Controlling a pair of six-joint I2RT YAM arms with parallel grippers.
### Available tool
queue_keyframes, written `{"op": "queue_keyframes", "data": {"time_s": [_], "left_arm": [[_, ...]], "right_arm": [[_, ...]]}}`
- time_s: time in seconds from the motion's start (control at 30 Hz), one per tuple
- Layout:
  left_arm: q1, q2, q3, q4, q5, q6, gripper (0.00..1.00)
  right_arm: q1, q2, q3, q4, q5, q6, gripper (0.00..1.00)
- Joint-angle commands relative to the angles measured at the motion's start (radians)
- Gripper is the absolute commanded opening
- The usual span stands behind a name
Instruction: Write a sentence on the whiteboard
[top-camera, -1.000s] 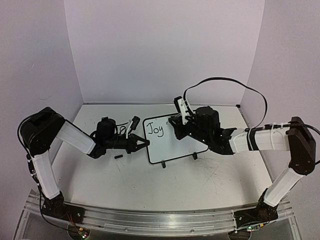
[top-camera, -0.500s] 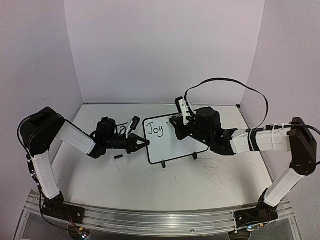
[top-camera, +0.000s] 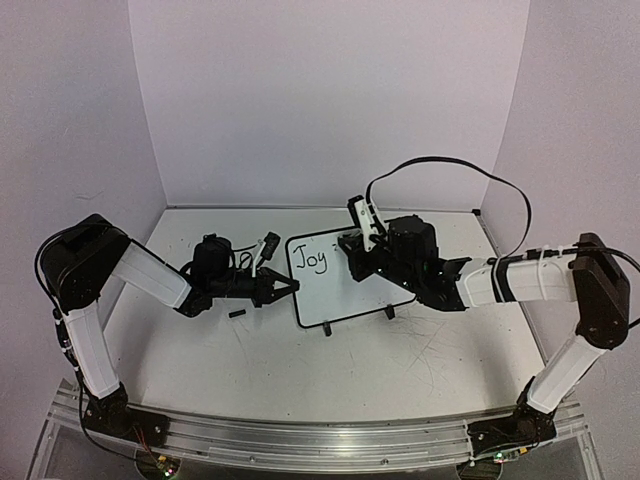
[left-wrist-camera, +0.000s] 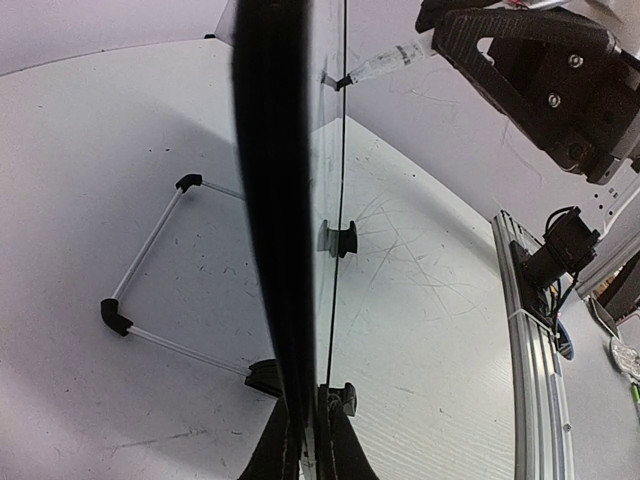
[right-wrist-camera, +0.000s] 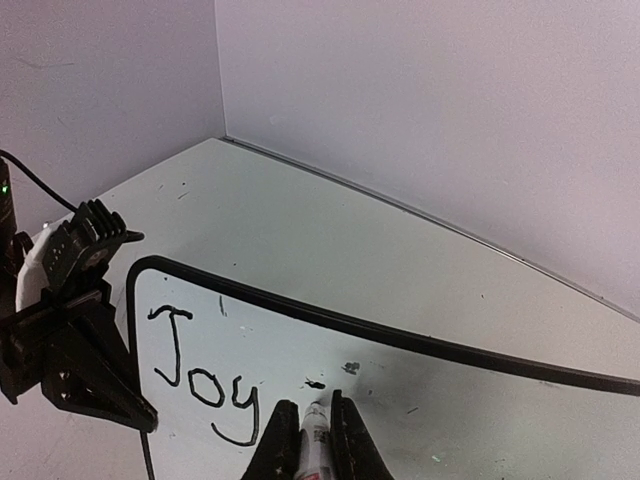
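Board: the board (top-camera: 335, 295) stands on its two black feet near the middle of the table (top-camera: 300, 380), a little toward 12 o'clock.
Writing: the writing (top-camera: 310, 260) reads only "Joy" and sits at the board's 10 o'clock corner.
Writing, right wrist view: here the letters (right-wrist-camera: 205, 385) are sharp. At their 3 o'clock are a short dash and a small smudge, which the top view hardly shows.
Pen: the pen (right-wrist-camera: 316, 435) points at the board, with its tip just under the dash. Whether it touches I cannot tell here.
Pen, left wrist view: seen along the board's edge (left-wrist-camera: 270, 200), the pen (left-wrist-camera: 385, 63) meets the board's face with its tip.
Right gripper: the right gripper (top-camera: 356, 245) comes from 3 o'clock, and its fingers (right-wrist-camera: 285, 445) are closed narrowly on the pen.
Left gripper: the left gripper (top-camera: 287, 289) is at the board's 9 o'clock edge. The left wrist view shows it (left-wrist-camera: 308, 460) pinched tight on the black frame.
Small black piece: a small black piece (top-camera: 237, 314) lies on the table at 8 o'clock from the board. Only the top view shows it.
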Motion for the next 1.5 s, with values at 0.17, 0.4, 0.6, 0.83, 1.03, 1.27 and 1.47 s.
{"op": "queue_keyframes", "data": {"time_s": [0.17,0.4,0.6,0.83,1.03,1.27,1.47], "left_arm": [[0.001,-0.016,0.021,-0.064,-0.031,0.063,0.00],[0.000,-0.017,0.022,-0.066,-0.032,0.063,0.00],[0.000,-0.016,0.020,-0.066,-0.031,0.063,0.00],[0.000,-0.013,0.022,-0.068,-0.031,0.062,0.00],[0.000,-0.017,0.021,-0.068,-0.033,0.061,0.00],[0.000,-0.018,0.020,-0.069,-0.032,0.061,0.00],[0.000,-0.025,0.019,-0.069,-0.034,0.061,0.00]], "right_arm": [[0.004,0.005,0.006,0.013,0.029,0.014,0.00],[0.016,0.006,-0.024,0.007,0.035,0.031,0.00],[0.023,0.006,-0.047,0.008,0.033,0.057,0.00],[0.024,-0.019,-0.027,0.019,0.016,0.056,0.00],[0.016,-0.081,-0.034,0.023,0.014,0.059,0.00],[0.002,-0.052,-0.015,0.024,0.023,0.050,0.00],[0.001,-0.037,-0.005,0.024,0.037,0.039,0.00]]}}
